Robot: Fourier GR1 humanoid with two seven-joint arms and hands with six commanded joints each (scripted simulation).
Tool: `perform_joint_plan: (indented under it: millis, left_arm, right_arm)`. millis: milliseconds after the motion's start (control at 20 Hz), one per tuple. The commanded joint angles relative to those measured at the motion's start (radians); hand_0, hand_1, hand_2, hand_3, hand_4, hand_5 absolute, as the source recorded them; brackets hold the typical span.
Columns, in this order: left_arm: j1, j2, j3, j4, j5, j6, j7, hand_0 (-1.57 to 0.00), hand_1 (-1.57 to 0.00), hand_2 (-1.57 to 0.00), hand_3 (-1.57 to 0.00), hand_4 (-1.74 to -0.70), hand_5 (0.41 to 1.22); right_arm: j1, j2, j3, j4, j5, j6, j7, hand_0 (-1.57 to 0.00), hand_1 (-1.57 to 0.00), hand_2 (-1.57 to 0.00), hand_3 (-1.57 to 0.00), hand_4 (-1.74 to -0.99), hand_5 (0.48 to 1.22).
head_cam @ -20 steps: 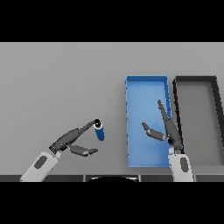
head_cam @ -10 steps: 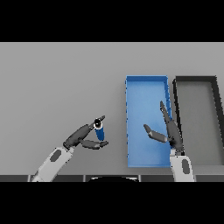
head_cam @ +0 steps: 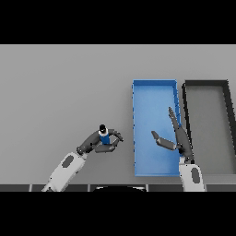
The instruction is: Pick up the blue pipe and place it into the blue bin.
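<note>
Head view. A grey tabletop [head_cam: 60,83] fills the scene. The left arm enters from the lower edge and reaches up and to the right; the left hand [head_cam: 100,142] sits near the middle of the tabletop, a little left of the blue bin [head_cam: 154,86]. Its fingers [head_cam: 116,135] and thumb curl round the blue pipe [head_cam: 104,138], pinching it from both sides. The blue pipe stands roughly upright in that grasp, with a dark end showing at its top and a pale band just beneath; whether its lower end touches the tabletop cannot be told.

The blue bin is a long rectangular tray lying lengthwise away from the robot, to the right of the left hand and apart from it. Nothing lies between the pipe and the near wall of the bin except the left hand's fingertips and bare tabletop.

The right arm rises from the lower edge at the bin's right side. The right hand [head_cam: 177,138] hangs over the bin's right half, its fingers straight and pointing away from the robot, the thumb spread out to the left over the bin floor; it holds nothing. It overlaps part of the bin's interior and its right wall.

Just beside the blue bin, on its right, lies a dark bin [head_cam: 205,84] of like shape, with a grey floor.
</note>
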Motion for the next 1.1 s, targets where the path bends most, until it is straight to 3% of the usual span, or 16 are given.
perform_joint_plan:
  millis: [0, 100, 200, 350, 400, 700, 1050]
  left_arm:
    - [0.002, 0.002, 0.003, -0.001, -0.005, 0.01, -0.006, -0.65, -0.83, -0.94, -0.91, -1.45, 0.941]
    - [0.001, -0.02, -0.005, -0.002, -0.018, 0.017, -0.001, -0.98, -1.1, -1.16, -1.11, -1.55, 1.042]
    - [0.013, -0.015, -0.03, -0.031, -0.028, 0.02, 0.001, -1.19, -1.27, -1.31, -1.26, -1.62, 1.106]
    - [0.027, -0.022, -0.054, -0.041, -0.066, 0.05, -0.037, -1.38, -1.42, -1.44, -1.41, -1.54, 1.162]
    - [0.032, -0.018, -0.057, -0.031, -0.081, 0.049, -0.06, -1.42, -1.45, -1.46, -1.44, -1.52, 1.174]
    - [0.018, -0.057, -0.027, -0.12, -0.06, 0.044, -0.116, -1.53, -1.54, -1.54, -1.54, -1.48, 1.209]
    - [-0.044, -0.084, -0.021, -0.212, -0.077, 0.035, 0.001, -1.56, -1.56, -1.57, -1.56, -1.47, 1.218]
  right_arm:
    - [0.004, -0.001, 0.001, -0.003, 0.002, -0.001, -0.013, 0.0, 0.0, 0.0, 0.0, -1.189, 0.562]
    - [0.006, -0.011, -0.008, 0.001, 0.002, -0.001, -0.017, 0.0, 0.0, 0.0, 0.0, -1.182, 0.562]
    - [-0.014, -0.004, -0.002, 0.016, 0.011, -0.006, -0.004, 0.0, 0.0, 0.0, 0.0, -1.178, 0.561]
    - [-0.017, 0.005, 0.001, 0.025, 0.014, -0.011, -0.001, 0.0, 0.0, 0.0, 0.0, -1.176, 0.559]
    - [-0.005, 0.002, 0.002, 0.014, 0.014, -0.008, -0.021, 0.0, 0.0, 0.0, 0.0, -1.174, 0.558]
    - [-0.018, -0.008, -0.006, 0.02, 0.018, -0.013, 0.009, 0.0, 0.0, 0.0, 0.0, -1.151, 0.55]
    - [-0.002, -0.014, 0.001, 0.021, 0.035, -0.011, -0.003, 0.0, 0.0, 0.0, 0.0, -1.126, 0.567]
